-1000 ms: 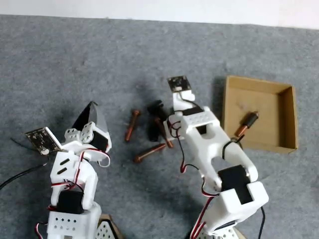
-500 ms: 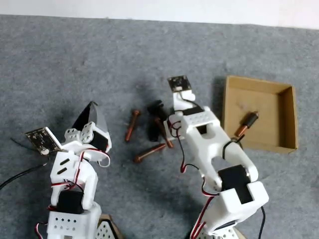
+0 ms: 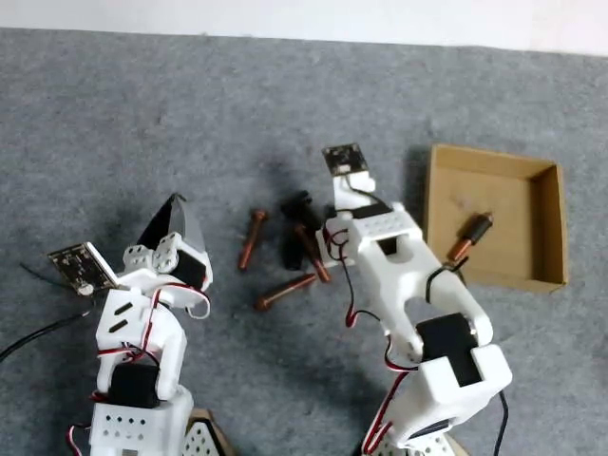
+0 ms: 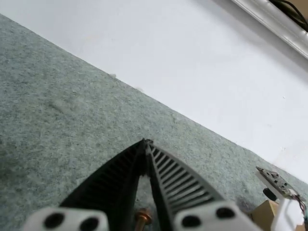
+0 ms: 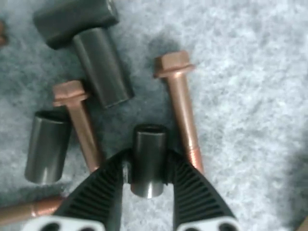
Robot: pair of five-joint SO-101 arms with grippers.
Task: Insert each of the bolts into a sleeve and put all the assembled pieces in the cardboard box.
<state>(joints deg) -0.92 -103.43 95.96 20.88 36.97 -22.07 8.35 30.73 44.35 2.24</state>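
The right end effector point(image 5: 147, 168) grips a short dark metal cylindrical sleeve point(image 5: 149, 144) on the grey worktop point(image 5: 250, 72); a copper hex-head bolt point(image 5: 179, 103) lies just beside it; the left end effector point(image 4: 146, 144) is pinched closed, empty; the brown cardboard box point(image 3: 554, 228) near the right end effector contains one assembled piece point(image 3: 470, 236).

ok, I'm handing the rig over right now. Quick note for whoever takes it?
Left gripper: shut, holding nothing, on the side of the loose parts away from the box.
Right gripper: shut on a black sleeve, down among the loose parts.
On the mat: three loose bolts show in the high view, and three other sleeves lie by the right gripper.
Done: one assembled piece lies in the cardboard box.
Left: put a bolt in the held sleeve and box it, then do the same with the remaining bolts and sleeves.
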